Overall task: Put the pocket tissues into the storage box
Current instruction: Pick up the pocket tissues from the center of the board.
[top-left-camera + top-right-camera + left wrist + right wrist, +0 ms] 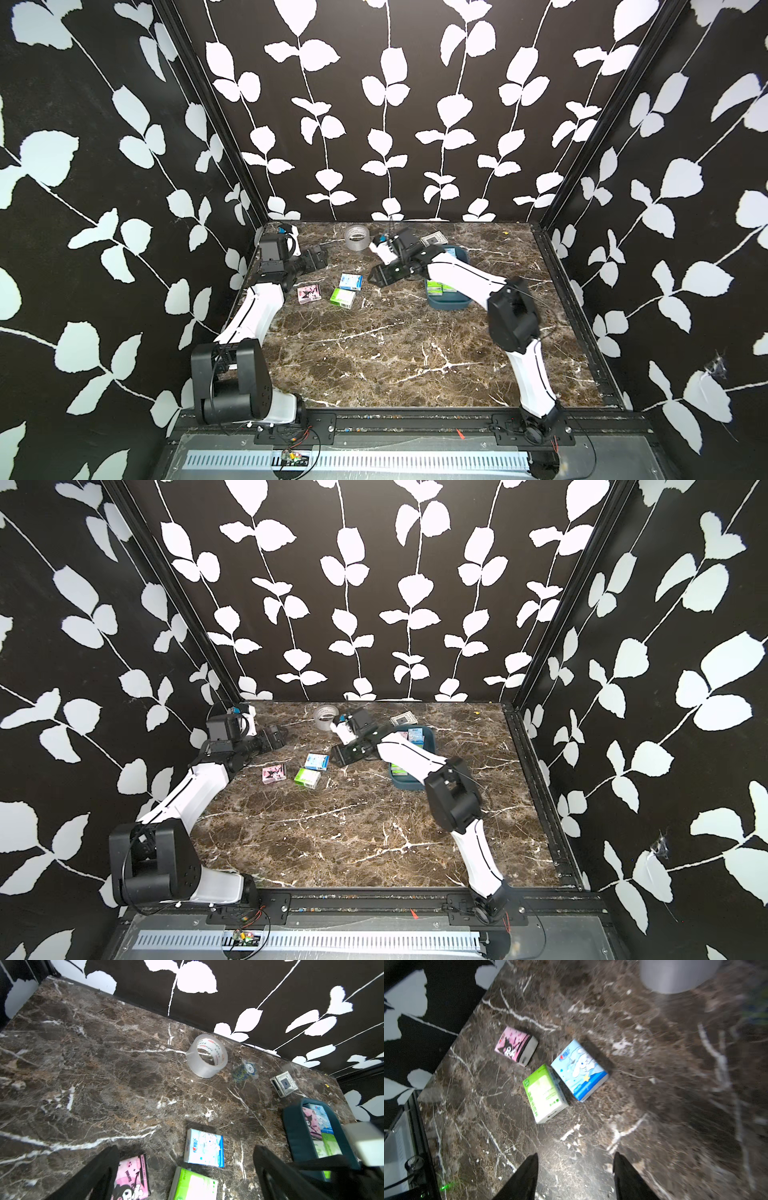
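Three pocket tissues lie loose on the marble table in both top views: a pink cartoon pack (309,294), a blue one (350,281) and a green one (343,298). The teal storage box (451,306) stands to their right, half hidden under my right arm, with green packs (438,286) inside. In the left wrist view the box (295,1132) also holds pink (311,1124) and blue (321,1118) packs. My left gripper (319,255) hovers open behind the pink pack (133,1178). My right gripper (576,1155) is open and empty.
A clear tape roll (357,238) and a white packet with a grey square (433,239) sit near the back wall. A small blue-green object (245,1071) lies between them. Black frame rails border the table's right edge (557,291).
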You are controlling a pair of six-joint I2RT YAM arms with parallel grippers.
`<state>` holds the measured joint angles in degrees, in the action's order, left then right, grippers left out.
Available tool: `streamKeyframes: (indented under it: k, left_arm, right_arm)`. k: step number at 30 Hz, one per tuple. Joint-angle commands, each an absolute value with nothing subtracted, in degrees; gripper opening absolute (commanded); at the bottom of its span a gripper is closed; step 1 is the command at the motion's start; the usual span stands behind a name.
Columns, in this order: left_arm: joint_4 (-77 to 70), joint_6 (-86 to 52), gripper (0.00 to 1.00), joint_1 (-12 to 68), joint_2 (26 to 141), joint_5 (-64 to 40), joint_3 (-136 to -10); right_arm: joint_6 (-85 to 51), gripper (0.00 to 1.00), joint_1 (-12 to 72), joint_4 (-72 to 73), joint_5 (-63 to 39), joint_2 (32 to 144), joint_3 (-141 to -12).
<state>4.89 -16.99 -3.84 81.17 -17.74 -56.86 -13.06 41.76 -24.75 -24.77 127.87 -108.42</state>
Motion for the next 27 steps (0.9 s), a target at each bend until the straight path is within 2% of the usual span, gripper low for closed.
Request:
streamKeyframes:
  k: [1,12,27]
  left_arm:
    - [5.1,-17.7,0.99,-5.2,77.9,-19.1,-56.1]
    - [5.0,-17.5,0.99,-6.4,77.3,-21.1,-55.3]
    - [3.0,-18.5,0.99,-6.4,77.3,-25.0,-54.8]
  right_arm:
    - [-10.8,0.60,42.7,-25.0,-28.0,131.0,-114.6]
    - [-9.3,0.61,45.9,-33.0,-30.8,143.7,-131.3]
    - [-11.1,0.61,46.7,-35.1,-29.8,150.2,-139.2]
